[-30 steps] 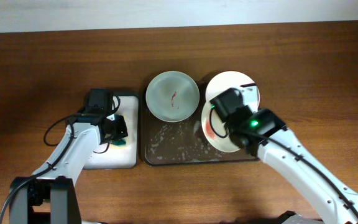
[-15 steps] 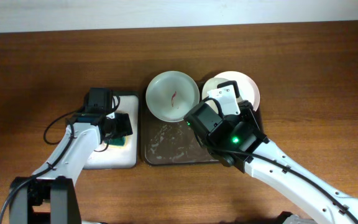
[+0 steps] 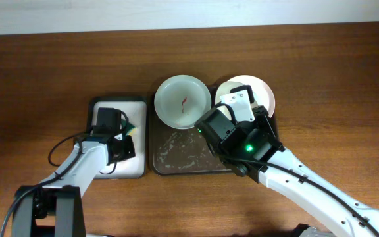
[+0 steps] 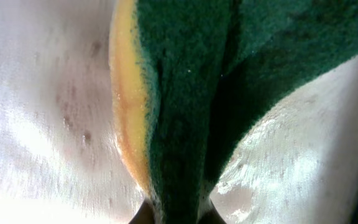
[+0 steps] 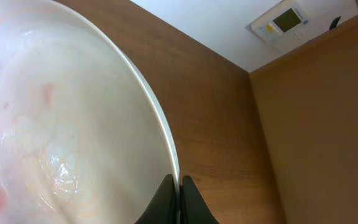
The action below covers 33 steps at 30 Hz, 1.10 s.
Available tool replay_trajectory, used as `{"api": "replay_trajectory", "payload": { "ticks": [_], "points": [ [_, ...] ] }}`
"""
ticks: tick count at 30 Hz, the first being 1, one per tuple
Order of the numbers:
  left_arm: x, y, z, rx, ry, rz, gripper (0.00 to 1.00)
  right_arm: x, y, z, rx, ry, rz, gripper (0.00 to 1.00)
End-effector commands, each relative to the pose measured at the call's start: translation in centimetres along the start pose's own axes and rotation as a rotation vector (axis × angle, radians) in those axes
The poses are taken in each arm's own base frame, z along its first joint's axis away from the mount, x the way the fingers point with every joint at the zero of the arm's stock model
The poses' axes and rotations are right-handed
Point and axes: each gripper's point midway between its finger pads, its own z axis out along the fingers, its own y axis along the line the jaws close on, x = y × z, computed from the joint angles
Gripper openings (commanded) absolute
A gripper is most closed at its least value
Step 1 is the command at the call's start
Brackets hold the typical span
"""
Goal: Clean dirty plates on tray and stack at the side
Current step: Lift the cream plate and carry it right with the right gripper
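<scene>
Green sponge (image 4: 179, 93) clenched in left gripper (image 4: 178, 218); right gripper (image 5: 178, 200) pinches wet whitish plate (image 5: 61, 124) rim thinly, so it could slip onto tray (image 3: 176, 164).

Your large dark brown rectangular tray (image 3: 176, 158) is flecked with foam. The pale green round plate (image 3: 182, 101), with one red scribble, lies flat in the far-left corner. The white round plate (image 3: 260, 91) sits far right, partly hidden. The right gripper (image 5: 179, 185) pinches the rim of a glossy pinkish-white plate (image 5: 55, 124) with faint red smears. That is not the same plate.

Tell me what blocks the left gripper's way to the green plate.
Nothing visible. The left gripper, shut on the sponge, is left of the uncovered green plate; the right arm hangs to its right.
</scene>
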Motion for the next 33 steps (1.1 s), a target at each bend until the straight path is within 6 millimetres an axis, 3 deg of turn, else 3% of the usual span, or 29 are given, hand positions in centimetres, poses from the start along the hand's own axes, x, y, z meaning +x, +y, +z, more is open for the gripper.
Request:
{"api": "replay_trajectory", "payload": {
  "ticks": [1,2,3,7,11,12,16,17,18,21,22,25,26,27,29,33],
  "points": [
    [-0.8,-0.2,-1.4,0.009,-0.001,-0.002,0.19,-1.0,-1.0,-0.6,0.015,-0.029,0.04,0.04],
    [-0.6,-0.3,-1.7,0.015,0.007,-0.002,0.65,-1.0,-1.0,-0.6,0.015,-0.029,0.039,0.04],
    [-0.4,-0.5,-2.2,0.029,0.018,-0.001,0.72,-1.0,-1.0,-0.6,0.015,-0.029,0.04,0.04],
    [-2.1,-1.7,-5.2,0.103,-0.053,-0.003,0.74,-1.0,-1.0,-0.6,0.015,-0.029,0.039,0.04],
    [-4.8,-2.0,-5.9,0.111,-0.17,-0.006,0.9,-0.9,-0.9,-0.6,0.01,-0.027,0.043,0.04],
    [-5.3,-1.8,-5.1,0.094,-0.18,-0.009,0.91,-0.9,-0.9,-0.6,0.007,-0.026,0.042,0.04],
    [-4.4,-1.6,-0.2,0.053,-0.083,-0.011,0.91,-0.9,-0.9,-0.6,0.007,-0.026,0.042,0.04],
    [-4.4,-1.6,0.2,0.052,-0.079,-0.013,0.91,-0.9,-0.9,-0.6,0.007,-0.026,0.042,0.04],
    [-4.7,-1.8,0.6,0.056,-0.09,-0.014,0.85,-0.9,-0.9,-0.6,0.007,-0.025,0.04,0.04],
    [-6.3,-2.2,0.4,0.073,-0.155,-0.017,0.21,-0.8,-0.7,-0.6,-0.004,-0.022,0.039,0.04],
    [-6.5,-2.2,0.3,0.075,-0.162,-0.016,0.04,-0.8,-0.7,-0.6,-0.004,-0.021,0.039,0.04],
    [-7.0,-2.3,-0.1,0.08,-0.178,-0.017,0.0,-0.8,-0.7,-0.6,-0.004,-0.021,0.038,0.04],
    [-7.6,-2.4,-1.1,0.084,-0.194,-0.017,0.45,-0.7,-0.7,-0.6,-0.003,-0.02,0.035,0.04],
    [-8.2,-2.5,-2.5,0.086,-0.207,-0.008,0.71,-0.7,-0.7,-0.6,-0.003,-0.018,0.032,0.04],
    [-7.8,-2.4,-4.4,0.086,-0.189,-0.002,0.81,-0.7,-0.6,-0.6,-0.006,-0.017,0.033,0.04],
    [-3.6,-1.5,-2.9,0.05,-0.041,0.006,0.82,-0.7,-0.7,-0.6,-0.006,-0.017,0.033,0.04]
  ]
}}
